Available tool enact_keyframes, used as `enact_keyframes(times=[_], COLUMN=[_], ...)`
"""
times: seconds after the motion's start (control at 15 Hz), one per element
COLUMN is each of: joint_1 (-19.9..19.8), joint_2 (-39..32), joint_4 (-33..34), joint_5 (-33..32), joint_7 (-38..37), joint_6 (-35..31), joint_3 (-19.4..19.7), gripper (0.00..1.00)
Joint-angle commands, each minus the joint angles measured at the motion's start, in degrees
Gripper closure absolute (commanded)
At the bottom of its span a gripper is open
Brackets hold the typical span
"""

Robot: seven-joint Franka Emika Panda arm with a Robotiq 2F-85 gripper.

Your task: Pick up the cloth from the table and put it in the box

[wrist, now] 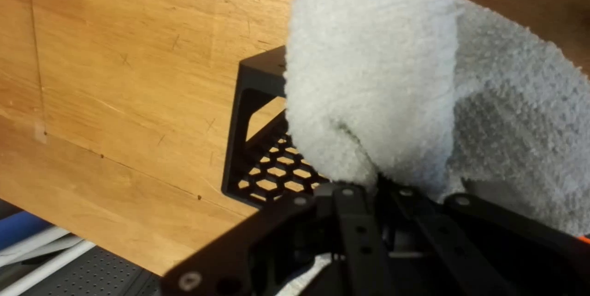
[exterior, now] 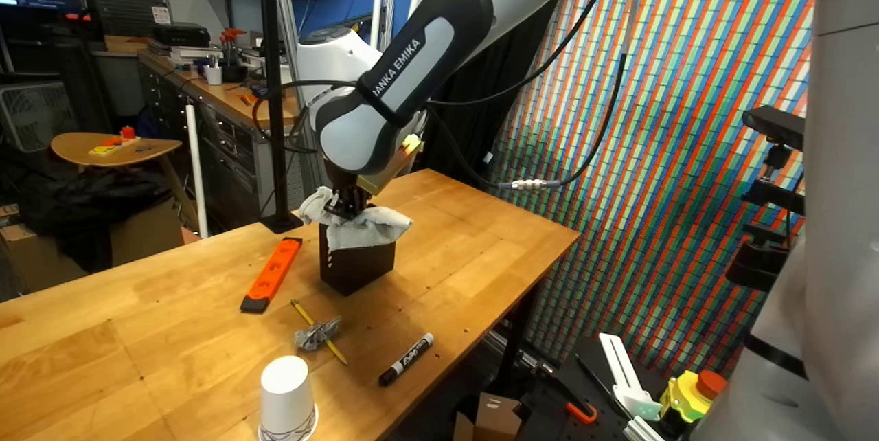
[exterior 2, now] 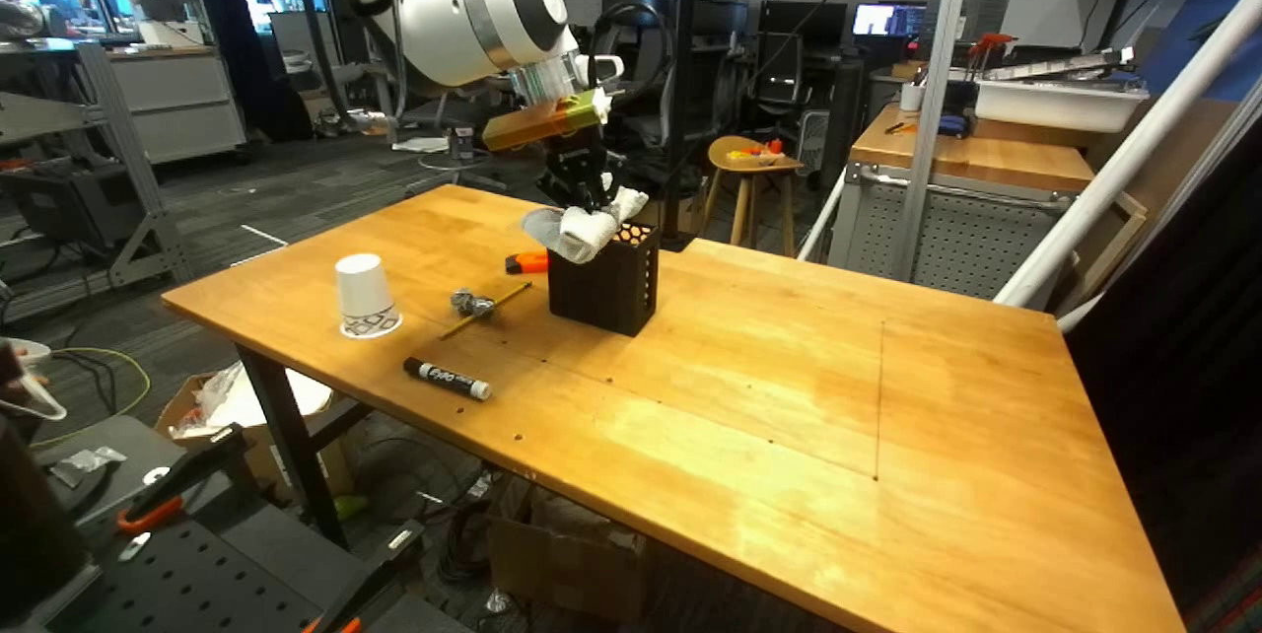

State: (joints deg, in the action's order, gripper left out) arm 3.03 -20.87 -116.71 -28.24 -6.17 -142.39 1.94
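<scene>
The cloth (wrist: 371, 70) is clamped between the fingers of the gripper (wrist: 376, 187), with folds spread to both sides of the tips. In both exterior views it is held at the top of the black box (exterior 2: 596, 298), one fold hung before the upper wall; in the wrist view, part of the box's mouth is hidden. Whether the rim is touched cannot be determined.

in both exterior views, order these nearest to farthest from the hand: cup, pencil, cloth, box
1. The cloth, gripped in the hand.
2. The box, just below them.
3. The pencil, between the box and the cup.
4. The cup, upside down, beyond the pencil.
</scene>
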Motion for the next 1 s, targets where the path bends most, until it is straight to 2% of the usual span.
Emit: enact_keyframes(times=[0.0,0.47,0.73,0.93], joint_1=[-0.07,-2.92,-6.43,-8.93], joint_2=[-3.80,-5.69,-8.38,-9.85], joint_4=[0.98,-1.53,-2.52,-1.99], joint_5=[3.44,11.74,20.24,25.79], joint_7=[2.53,9.60,18.41,24.91], joint_6=[-2.69,-7.47,-9.40,-8.33], joint_3=[-0.36,-1.81,-5.32,-8.24], gripper=[0.93,0.93,0.93,0.93])
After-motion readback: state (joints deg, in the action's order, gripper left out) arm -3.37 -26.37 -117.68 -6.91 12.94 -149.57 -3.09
